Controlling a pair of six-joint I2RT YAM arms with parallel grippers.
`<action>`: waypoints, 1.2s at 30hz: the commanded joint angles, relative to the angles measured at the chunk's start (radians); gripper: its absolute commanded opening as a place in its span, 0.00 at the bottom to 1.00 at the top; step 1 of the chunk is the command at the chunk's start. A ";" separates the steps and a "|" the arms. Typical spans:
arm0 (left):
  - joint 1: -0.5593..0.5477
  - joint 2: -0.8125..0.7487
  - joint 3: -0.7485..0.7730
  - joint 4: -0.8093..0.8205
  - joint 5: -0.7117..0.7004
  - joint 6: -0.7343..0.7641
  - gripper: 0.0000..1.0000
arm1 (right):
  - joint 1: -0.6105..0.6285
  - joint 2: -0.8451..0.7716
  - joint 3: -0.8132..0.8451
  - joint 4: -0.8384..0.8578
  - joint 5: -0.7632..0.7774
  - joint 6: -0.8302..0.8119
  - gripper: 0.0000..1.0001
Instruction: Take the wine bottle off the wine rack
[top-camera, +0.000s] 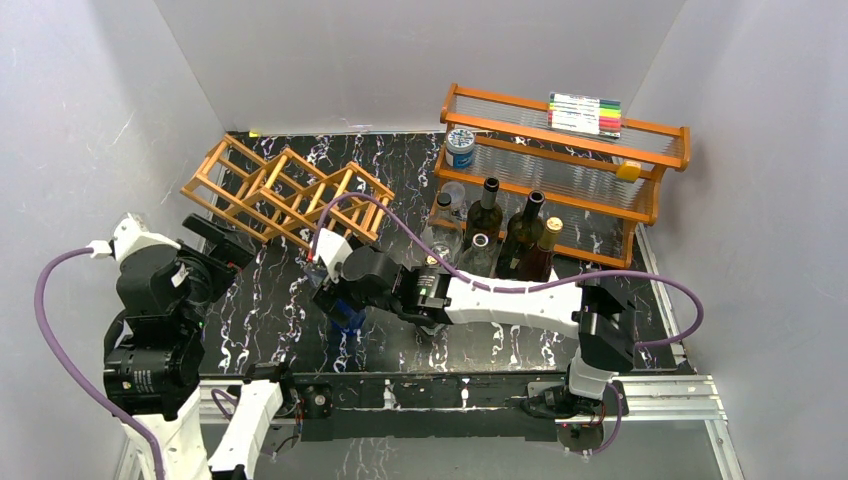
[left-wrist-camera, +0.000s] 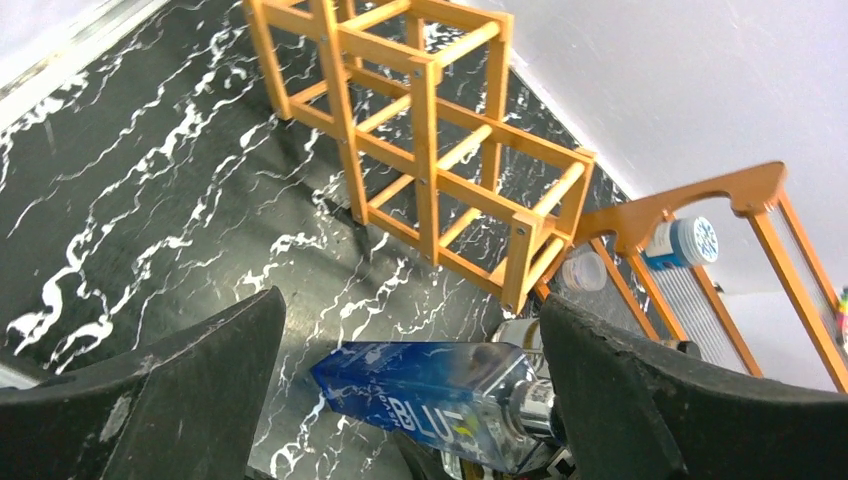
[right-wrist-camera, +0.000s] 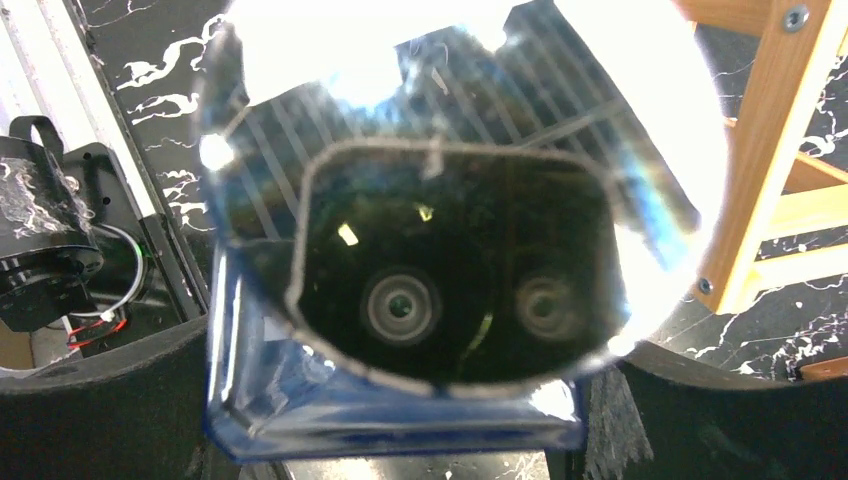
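Observation:
The wine bottle (top-camera: 345, 312) is a square blue glass bottle; my right gripper (top-camera: 340, 298) is open around it well above the table, in front of the wine rack (top-camera: 285, 195). In the right wrist view the bottle's shiny cap fills the frame between my fingers (right-wrist-camera: 110, 410), with the rack's sticks (right-wrist-camera: 770, 150) at the right. In the left wrist view the bottle (left-wrist-camera: 430, 400) lies tilted, clear of the rack (left-wrist-camera: 430, 150), whose cells show nothing inside. My left gripper (left-wrist-camera: 408, 320) is wide open and empty, left of the bottle (top-camera: 222, 245).
An orange two-tier shelf (top-camera: 570, 150) stands at the back right with markers (top-camera: 585, 113) and a can (top-camera: 460, 147) on it. Several dark bottles (top-camera: 520, 232) and glass jars (top-camera: 452, 200) stand in front of it. Grey walls enclose the table.

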 joint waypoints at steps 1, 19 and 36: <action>-0.046 0.028 0.022 0.112 0.073 0.127 0.98 | 0.001 -0.060 0.116 -0.034 0.022 -0.031 0.98; -0.396 0.281 0.229 0.652 -0.114 0.617 0.98 | -0.412 -0.173 0.573 -0.396 0.106 -0.053 0.98; -0.396 0.281 0.231 0.815 0.013 0.653 0.98 | -0.796 -0.676 0.368 -0.501 0.162 0.003 0.98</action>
